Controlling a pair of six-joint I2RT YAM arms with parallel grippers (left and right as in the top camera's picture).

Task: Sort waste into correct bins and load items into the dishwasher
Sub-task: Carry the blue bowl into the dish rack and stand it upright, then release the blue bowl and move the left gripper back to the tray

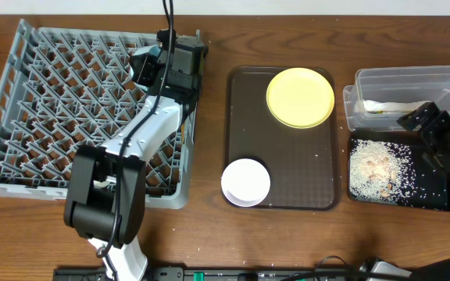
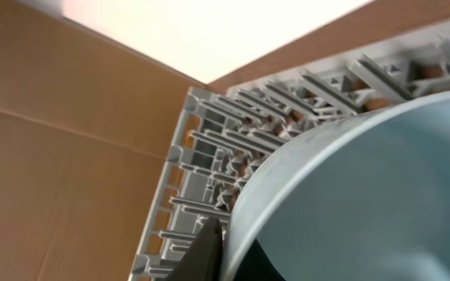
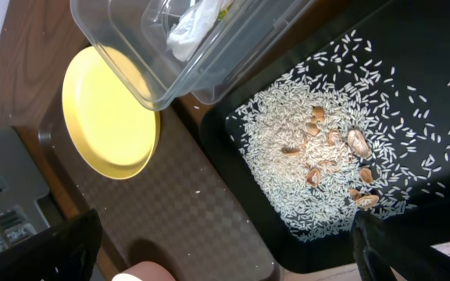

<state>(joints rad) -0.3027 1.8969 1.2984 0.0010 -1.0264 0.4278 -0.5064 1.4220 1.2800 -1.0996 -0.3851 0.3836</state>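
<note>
My left gripper (image 1: 156, 62) is over the far edge of the grey dish rack (image 1: 45, 109). In the left wrist view it (image 2: 219, 254) is shut on the rim of the light blue bowl (image 2: 366, 195), above the rack's pegs (image 2: 233, 148). My right gripper (image 1: 436, 129) is open and empty over the black tray (image 1: 436, 195), which holds rice scraps (image 1: 377, 165). The right wrist view shows its fingers (image 3: 225, 242) spread wide above the rice (image 3: 326, 148). The clear tub (image 1: 408, 80) holds white paper (image 1: 389, 106). The yellow plate (image 1: 300, 97) and white bowl (image 1: 245, 182) lie on the brown tray. The cup and chopsticks are out of view.
The dark brown serving tray (image 1: 283, 148) lies between the rack and the bins. The left arm stretches across the rack's right side. The right wrist view also shows the plate (image 3: 108, 117), the tub (image 3: 131, 55) and the serving tray (image 3: 201, 211).
</note>
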